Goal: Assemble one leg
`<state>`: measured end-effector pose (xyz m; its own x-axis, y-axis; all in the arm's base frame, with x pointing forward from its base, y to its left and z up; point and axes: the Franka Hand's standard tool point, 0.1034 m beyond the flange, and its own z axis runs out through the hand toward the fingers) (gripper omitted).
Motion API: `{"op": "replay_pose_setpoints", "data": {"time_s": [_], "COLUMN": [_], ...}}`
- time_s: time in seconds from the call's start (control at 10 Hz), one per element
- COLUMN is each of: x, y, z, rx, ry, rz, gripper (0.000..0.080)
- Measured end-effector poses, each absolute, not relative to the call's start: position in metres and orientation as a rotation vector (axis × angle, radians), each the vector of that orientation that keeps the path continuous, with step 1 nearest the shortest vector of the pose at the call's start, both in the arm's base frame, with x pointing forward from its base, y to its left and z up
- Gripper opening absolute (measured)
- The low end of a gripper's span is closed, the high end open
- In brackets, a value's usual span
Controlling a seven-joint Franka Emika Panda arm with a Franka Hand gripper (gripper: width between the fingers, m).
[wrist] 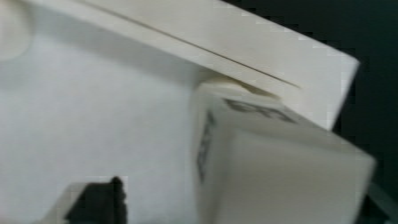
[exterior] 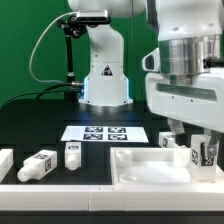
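My gripper point(exterior: 190, 143) hangs low over the near right corner of the large white tray-shaped panel point(exterior: 140, 168). One leg point(exterior: 207, 153), a stubby white post with a tag, stands right at the gripper on the exterior view's right. In the wrist view that leg point(wrist: 267, 160) fills the frame beside the panel's raised rim point(wrist: 214, 45). One dark fingertip point(wrist: 100, 205) shows, with a white gap between it and the leg. The other finger is hidden. The gripper point(wrist: 199, 215) looks open and holds nothing. Two more legs point(exterior: 42, 165) point(exterior: 72, 155) lie on the table on the exterior view's left.
The marker board point(exterior: 100, 132) lies mid-table behind the panel. The robot's base point(exterior: 105, 75) stands at the back. Another white part point(exterior: 5, 160) sits at the far left edge. A small tagged white piece point(exterior: 168, 140) shows just behind the gripper.
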<state>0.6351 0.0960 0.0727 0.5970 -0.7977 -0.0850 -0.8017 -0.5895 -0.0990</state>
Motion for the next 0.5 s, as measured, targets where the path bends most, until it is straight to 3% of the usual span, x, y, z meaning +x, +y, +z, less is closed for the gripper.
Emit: {"op": "replay_pose_setpoints", "data": {"time_s": [0.1,0.5], "x": [0.6352,0.6351], "y": [0.1004,0.1028], "z": [0.0704,0.0689], "rx": [-2.804,-2.942], "ry": [1.088,0.646], "rz": [0.075,0.032], "gripper": [0.0623,0.0648]}}
